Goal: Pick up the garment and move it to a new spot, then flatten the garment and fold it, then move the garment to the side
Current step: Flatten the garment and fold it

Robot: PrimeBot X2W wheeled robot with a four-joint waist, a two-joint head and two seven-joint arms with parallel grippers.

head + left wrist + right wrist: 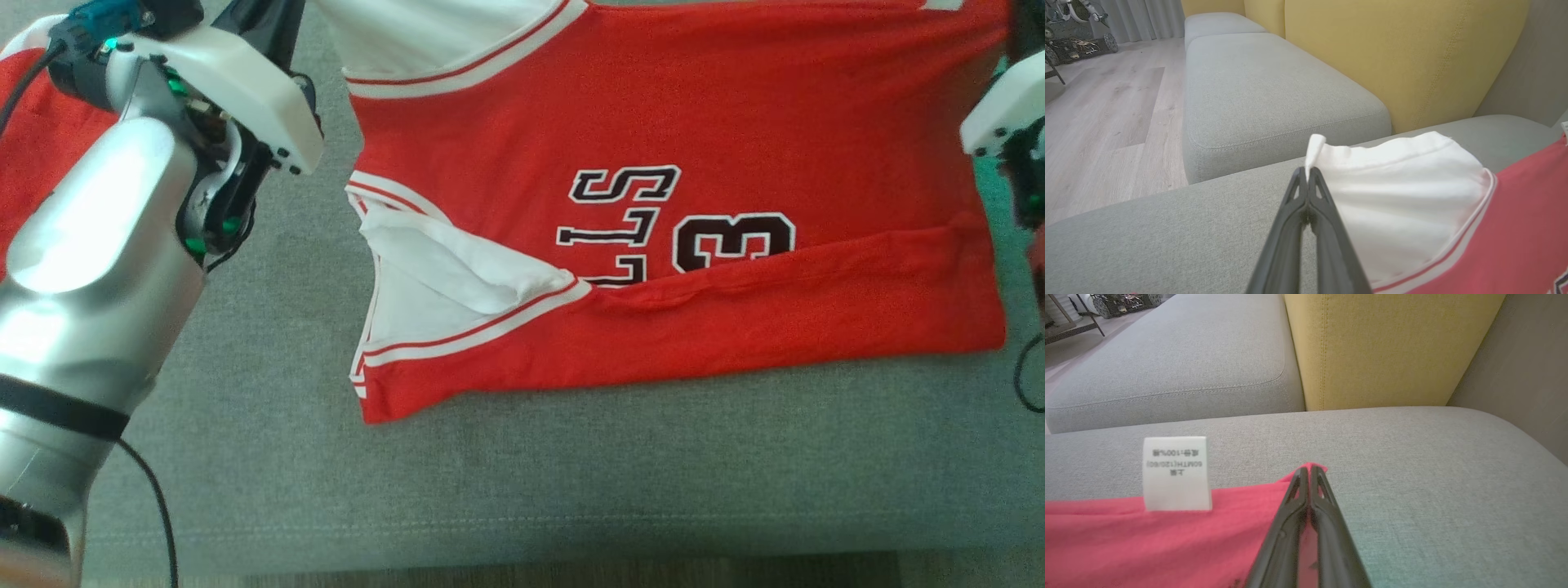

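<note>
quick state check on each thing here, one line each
red and white fabric jersey, lying on the grey sofa seat, near edge folded over its print
left tool, shut on the jersey's white sleeve corner
right tool, shut on a red jersey corner
white care label, standing upright

A grey fabric seat (571, 474) spans the head view, its stitched front edge running along the bottom of the frame; on it, from the centre to the right and upper edges, lies a red jersey (694, 139) with white trim; the jersey's lower edge is folded up over itself, covering the bottom of the black print; white cloth bunches at its left end; more red cloth (41, 147) lies at the upper left; in the right wrist view a white label (1176, 473) sticks out from the jersey's edge at lower left.
</note>
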